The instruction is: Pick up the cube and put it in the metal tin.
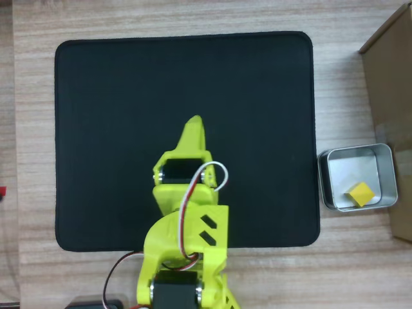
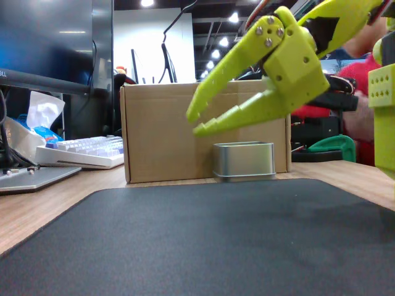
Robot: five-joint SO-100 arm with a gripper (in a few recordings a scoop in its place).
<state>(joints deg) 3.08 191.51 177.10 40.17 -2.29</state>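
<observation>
The cube lies inside the metal tin, tilted toward the tin's lower right corner in the overhead view, its golden-yellow face bright against the shiny grey floor. Judged from that, the drop is done and nothing of the task is left but to stand clear. The tin sits on the wooden tabletop just off the right edge of the black mat, with the brown cardboard box close behind it in the fixed view, which would explain why a release from above was the easy way in.

My gripper hangs above the middle of the mat, well apart from the tin, its lime-yellow fingers parted a little at the tips and holding nothing. Between it and the tin the way looks free.

Beyond the box, the fixed view shows a keyboard, a monitor and a person in a red sleeve at the right, none of them near the work.
</observation>
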